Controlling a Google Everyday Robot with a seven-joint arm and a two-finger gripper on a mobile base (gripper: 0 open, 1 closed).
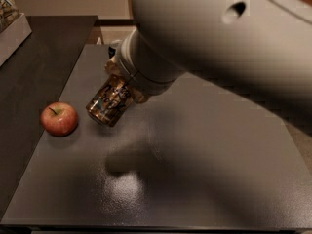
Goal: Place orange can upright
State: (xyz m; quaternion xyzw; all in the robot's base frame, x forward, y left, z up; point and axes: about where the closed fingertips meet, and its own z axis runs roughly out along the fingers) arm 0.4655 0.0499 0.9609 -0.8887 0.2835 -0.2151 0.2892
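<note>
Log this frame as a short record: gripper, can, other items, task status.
gripper: above the left rear part of the table, closed on the orange can
orange can: held off the table, tilted, its shadow on the surface below
apple: resting on the table, left of the can, not touching it
task status: can not yet set down upright

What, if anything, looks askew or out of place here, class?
The orange can is tilted, not upright: the hand grips its upper end above the table, right of the apple. Nothing looks spilled or damaged.
</note>
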